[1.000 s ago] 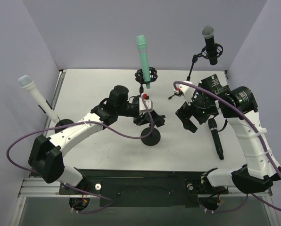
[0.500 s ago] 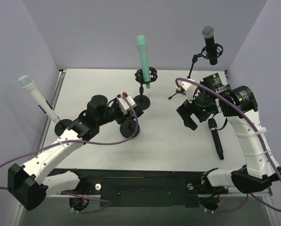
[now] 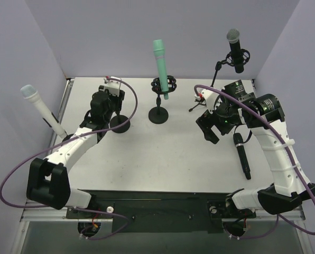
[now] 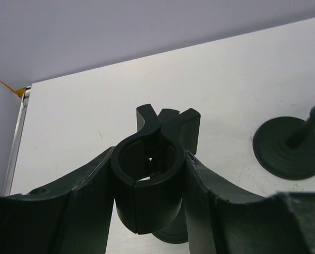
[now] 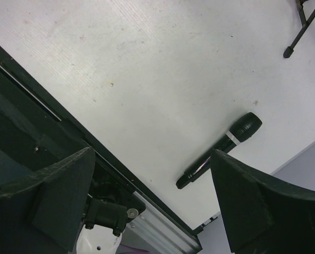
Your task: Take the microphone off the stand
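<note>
My left gripper (image 3: 110, 107) is shut on the clip (image 4: 147, 174) of an empty black stand. The stand's round base (image 3: 119, 125) rests at the back left of the table. In the left wrist view the clip is an empty ring squeezed between my two fingers (image 4: 83, 201). A black microphone (image 3: 242, 156) lies flat on the table at the right, and it also shows in the right wrist view (image 5: 221, 151). My right gripper (image 3: 209, 130) is open and empty, hovering just left of that microphone.
A green microphone (image 3: 160, 61) stands in a round-base stand (image 3: 158, 115) at back centre. A black microphone with a silver head (image 3: 235, 48) sits on a tripod stand at back right. A white microphone (image 3: 40, 108) leans in a stand at the left wall.
My left arm has carried the empty stand from the middle front of the table to the back left. My right gripper has shifted only slightly toward the back.
</note>
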Controlling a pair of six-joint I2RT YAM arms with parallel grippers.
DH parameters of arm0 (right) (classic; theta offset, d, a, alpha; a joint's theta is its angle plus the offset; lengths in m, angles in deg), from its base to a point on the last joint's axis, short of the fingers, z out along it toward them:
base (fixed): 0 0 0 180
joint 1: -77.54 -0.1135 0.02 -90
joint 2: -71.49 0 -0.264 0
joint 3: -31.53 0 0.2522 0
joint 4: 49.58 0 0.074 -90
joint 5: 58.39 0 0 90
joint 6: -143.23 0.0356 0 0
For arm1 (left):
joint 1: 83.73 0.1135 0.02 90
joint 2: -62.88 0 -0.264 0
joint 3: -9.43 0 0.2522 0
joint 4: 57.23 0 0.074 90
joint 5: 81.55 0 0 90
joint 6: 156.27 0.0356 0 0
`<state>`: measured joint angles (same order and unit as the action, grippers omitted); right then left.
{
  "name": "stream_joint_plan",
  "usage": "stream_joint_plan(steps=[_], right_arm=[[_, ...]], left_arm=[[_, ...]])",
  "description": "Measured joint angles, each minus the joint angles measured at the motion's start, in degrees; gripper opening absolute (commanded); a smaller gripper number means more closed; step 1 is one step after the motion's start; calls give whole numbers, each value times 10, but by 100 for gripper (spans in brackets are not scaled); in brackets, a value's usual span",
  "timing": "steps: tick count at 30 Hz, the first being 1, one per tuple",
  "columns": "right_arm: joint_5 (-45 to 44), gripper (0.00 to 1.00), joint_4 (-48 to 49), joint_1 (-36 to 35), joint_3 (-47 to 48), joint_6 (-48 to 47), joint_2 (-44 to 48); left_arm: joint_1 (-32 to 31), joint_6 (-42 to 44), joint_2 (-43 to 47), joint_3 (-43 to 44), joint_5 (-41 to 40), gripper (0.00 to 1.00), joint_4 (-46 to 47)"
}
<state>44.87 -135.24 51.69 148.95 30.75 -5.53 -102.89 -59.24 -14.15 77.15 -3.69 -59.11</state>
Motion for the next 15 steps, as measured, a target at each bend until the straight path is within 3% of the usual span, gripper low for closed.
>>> stream_joint_plan(steps=[2, 3, 7, 8, 10, 12, 15], right_arm=[[-1, 84, 2, 0, 0, 0, 0], [-3, 84, 3, 0, 0, 1, 0], [-8, 84, 7, 0, 0, 2, 0], [-9, 84, 8, 0, 0, 2, 0], [-10, 84, 10, 0, 0, 3, 0], [-11, 84, 10, 0, 0, 4, 0], [-11, 84, 10, 0, 0, 5, 0]], left_arm=[[7, -4, -37, 26, -10, 20, 17], [11, -5, -54, 37, -15, 30, 25], [31, -11, -93, 64, -29, 55, 48], [33, -11, -95, 64, -30, 65, 50], [38, -11, -94, 64, -31, 76, 51], [39, -12, -92, 64, -29, 84, 55], [40, -19, -73, 63, -13, 85, 52]])
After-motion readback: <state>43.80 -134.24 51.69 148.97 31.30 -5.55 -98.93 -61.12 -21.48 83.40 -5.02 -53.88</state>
